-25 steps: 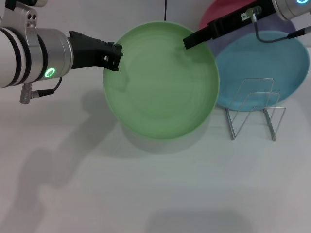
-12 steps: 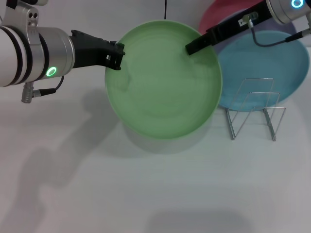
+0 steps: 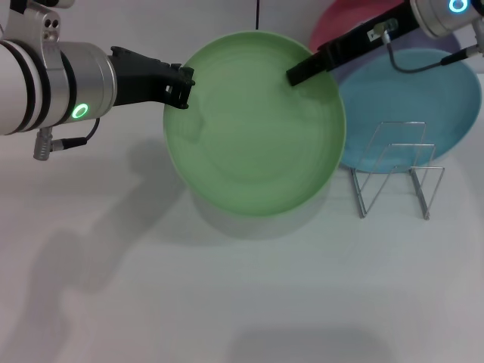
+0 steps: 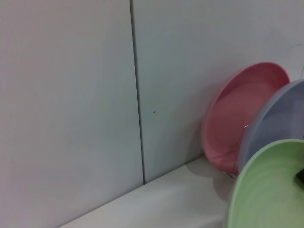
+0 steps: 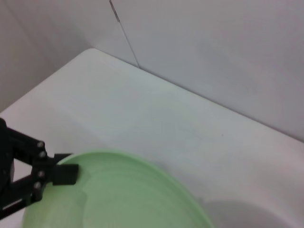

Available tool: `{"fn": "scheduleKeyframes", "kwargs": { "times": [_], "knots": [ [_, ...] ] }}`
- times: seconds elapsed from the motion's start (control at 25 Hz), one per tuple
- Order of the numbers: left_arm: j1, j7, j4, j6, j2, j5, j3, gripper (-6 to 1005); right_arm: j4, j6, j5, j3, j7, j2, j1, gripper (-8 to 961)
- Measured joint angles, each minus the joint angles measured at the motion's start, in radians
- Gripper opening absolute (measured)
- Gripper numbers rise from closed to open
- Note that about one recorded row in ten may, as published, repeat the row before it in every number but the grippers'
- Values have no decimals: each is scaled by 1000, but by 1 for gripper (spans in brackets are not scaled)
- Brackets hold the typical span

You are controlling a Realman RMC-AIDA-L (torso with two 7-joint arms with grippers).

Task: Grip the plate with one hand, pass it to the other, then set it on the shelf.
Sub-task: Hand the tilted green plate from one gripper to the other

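The light green plate [image 3: 253, 136] hangs above the white table, with its shadow under it. My left gripper [image 3: 178, 85], black on the silver arm with the green light, is shut on the plate's left rim. It also shows in the right wrist view [image 5: 61, 174], clamped on the plate's rim [image 5: 123, 190]. My right gripper [image 3: 296, 74], slender and black, reaches in from the upper right, its tip over the plate's upper right part. The wire shelf [image 3: 396, 171] stands on the table to the right of the plate. The plate's edge shows in the left wrist view [image 4: 268, 190].
A turquoise plate [image 3: 439, 98] leans behind the shelf. A pink plate [image 4: 240, 116] and a lavender plate [image 4: 275, 118] stand in the wire shelf. The wall is close behind. A cable hangs from the right arm [image 3: 423, 60].
The plate and my left gripper have shifted slightly to the right. My right gripper's tip has moved a little down over the plate's upper right part.
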Motion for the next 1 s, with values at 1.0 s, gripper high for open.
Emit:
{"fn": "scheduleKeyframes", "kwargs": {
  "times": [1.0],
  "knots": [
    [14, 146, 15, 65, 1, -213, -57, 46, -44, 77, -36, -47, -71, 75, -12, 275]
  ]
}}
